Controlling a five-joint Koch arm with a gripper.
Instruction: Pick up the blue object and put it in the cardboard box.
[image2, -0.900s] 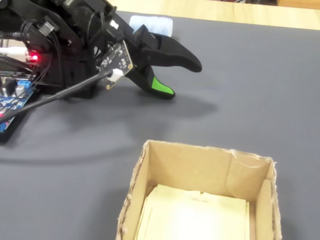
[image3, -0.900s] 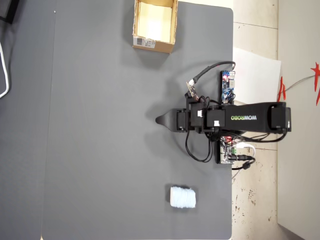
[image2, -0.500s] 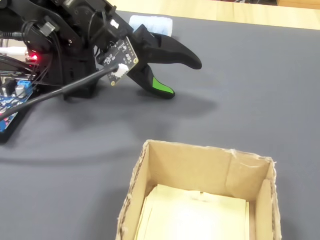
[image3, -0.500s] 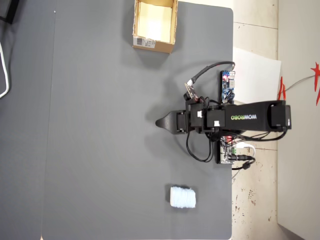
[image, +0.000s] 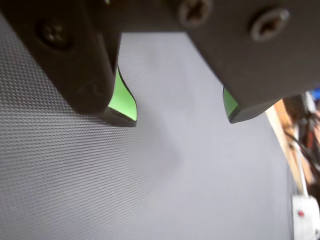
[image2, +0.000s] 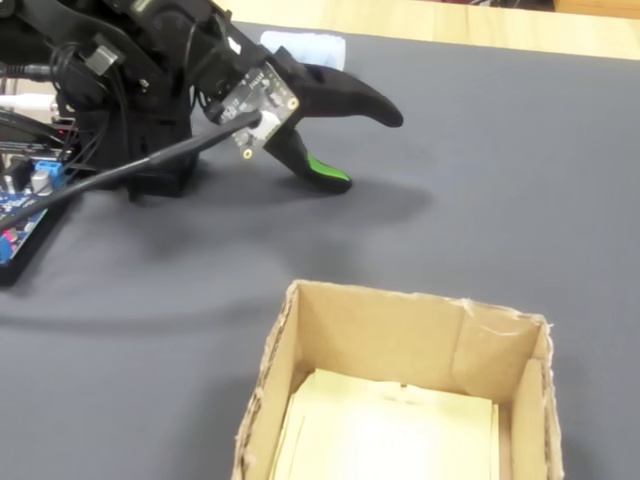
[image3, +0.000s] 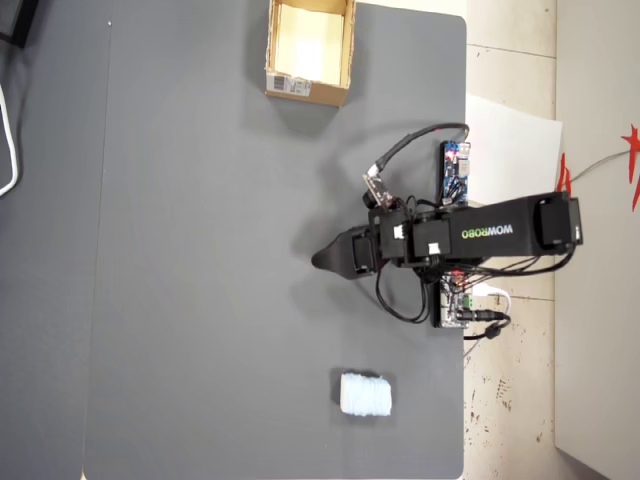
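In the fixed view, the cardboard box (image2: 400, 400) was seen nearest, open-topped on the dark grey worktop (image2: 520, 200). Beyond it, the black pincer (image2: 365, 150) was held released, its green-lined jaws parted with nothing between them. Farthest back, the blue object (image2: 305, 45) lay at the worktop's edge, well apart from the box.

The blue object (image3: 364, 394), a pale soft lump, just sits flat on the grey desk (image3: 200, 300), well apart from the cardboard box (image3: 343, 60), which stands upright, open-topped, label on 1 side.
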